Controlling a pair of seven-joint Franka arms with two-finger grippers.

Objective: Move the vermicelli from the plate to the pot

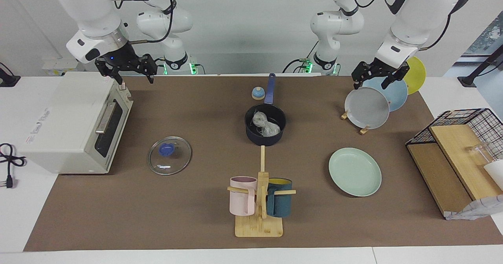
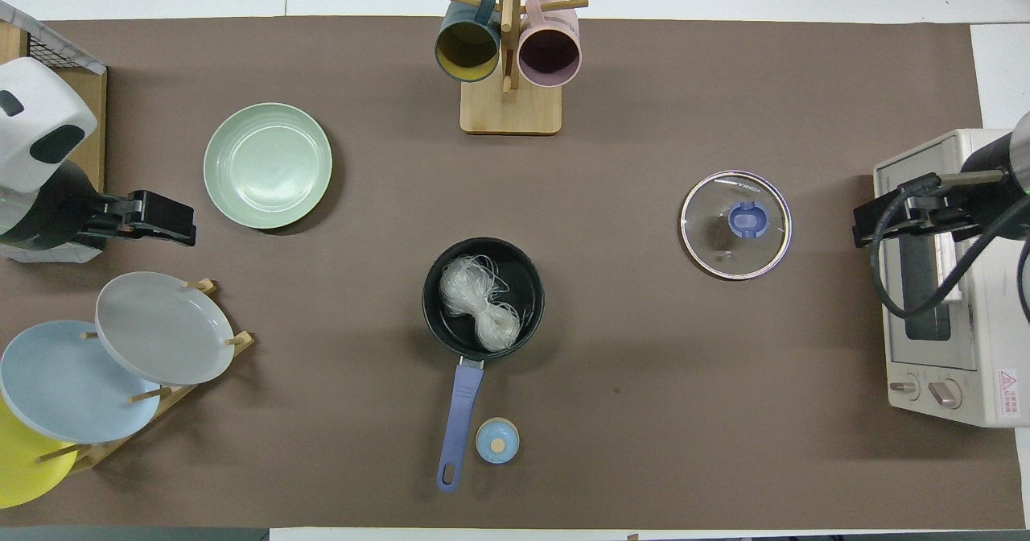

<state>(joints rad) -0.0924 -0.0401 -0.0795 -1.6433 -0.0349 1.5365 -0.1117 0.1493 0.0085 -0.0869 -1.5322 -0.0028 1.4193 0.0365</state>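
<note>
Although I stood ready to command a pick, the vermicelli [image 1: 266, 125] already lay in the pot [image 1: 265, 129], the plate [image 1: 355, 172] bare. My left gripper [image 1: 376, 77] hung wide beside the plate rack [image 1: 365, 128], nearer; my right gripper [image 1: 126, 71], wide, waited over the oven [image 1: 70, 122].

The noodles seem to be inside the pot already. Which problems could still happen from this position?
1. The left gripper is open and hangs high beside the racked grey plate; a low move could perhaps knock it off its rack.
2. A few strands of the vermicelli loop up near the rim of the pot; they might catch and pull out if anything passes low.
3. The right gripper, open, hangs over the toaster oven; dropping straight down could strike it.
</note>
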